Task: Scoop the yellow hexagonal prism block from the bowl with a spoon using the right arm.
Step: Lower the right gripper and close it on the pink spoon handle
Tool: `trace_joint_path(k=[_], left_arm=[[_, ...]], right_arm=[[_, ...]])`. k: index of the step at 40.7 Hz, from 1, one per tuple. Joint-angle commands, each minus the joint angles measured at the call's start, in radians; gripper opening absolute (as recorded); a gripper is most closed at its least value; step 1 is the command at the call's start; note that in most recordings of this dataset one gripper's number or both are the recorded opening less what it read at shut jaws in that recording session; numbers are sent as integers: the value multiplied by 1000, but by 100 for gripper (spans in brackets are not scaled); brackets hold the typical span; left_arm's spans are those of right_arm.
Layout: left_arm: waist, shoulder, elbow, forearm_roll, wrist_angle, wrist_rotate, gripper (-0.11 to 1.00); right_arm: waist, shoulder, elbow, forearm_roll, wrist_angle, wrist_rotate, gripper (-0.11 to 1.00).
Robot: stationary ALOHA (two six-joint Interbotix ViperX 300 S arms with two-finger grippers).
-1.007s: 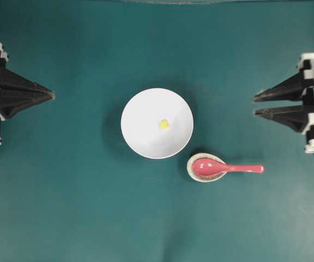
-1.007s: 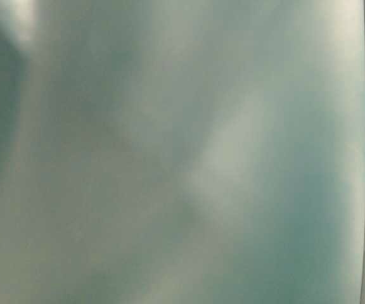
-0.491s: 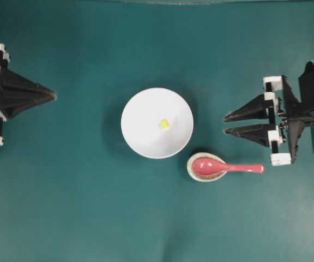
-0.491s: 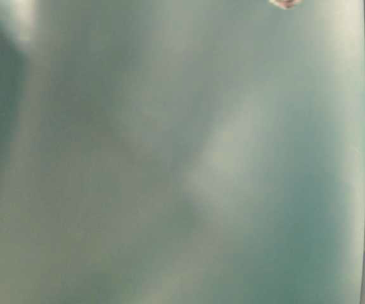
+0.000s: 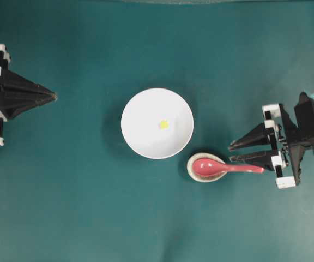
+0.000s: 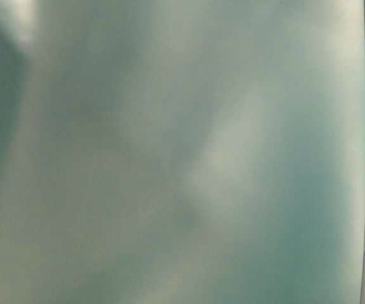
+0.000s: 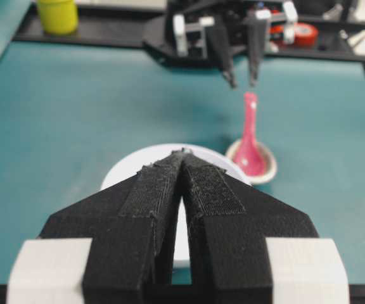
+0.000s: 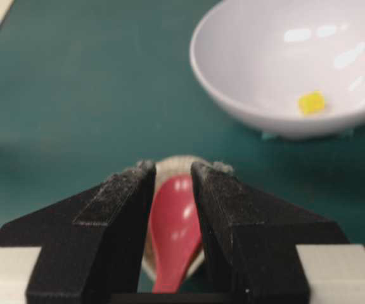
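Item: right gripper [image 5: 230, 153], jaws apart, holding nothing, above the pink spoon [image 5: 225, 167] handle; scoop rests in speckled dish [image 5: 191, 170]. Yellow block [image 5: 164, 124] sits in white bowl [image 5: 140, 112]. Risk, I judge: an off-centre pinch on the glossy handle tips the spoon off its dish.

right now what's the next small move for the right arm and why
Probably lower the open right pincer down around the glossy pink-red soup spoon handle, then close. Its fingers don't yet straddle the handle, the scoop rests in the small speckled dish, and the yellow block waits in the white round bowl.
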Motion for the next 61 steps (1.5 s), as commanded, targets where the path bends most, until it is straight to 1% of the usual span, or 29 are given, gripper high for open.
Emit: trace_joint_path(k=[1,6,13,17,27,36,61], left_arm=[[3,8,-23,5,-5,3,0],[3,8,-23,5,-5,3,0],[3,8,-23,5,-5,3,0],[3,8,-23,5,-3,3,0],[3,9,-23,5,-3,3,0],[3,8,-23,5,-3,3,0],[3,8,-23,3,-3,3,0]], right_arm=[[35,26,0,40,-43,-3,39],[83,84,2,86,-75,-3,38],[121,156,-5,141,-117,-3,39],[138,184,-14,167,-120,-3,38],[173,215,-28,192,-120,-3,38],[192,225,-25,229,-114,-3,38],[201,304,-43,238,-97,-3,38]])
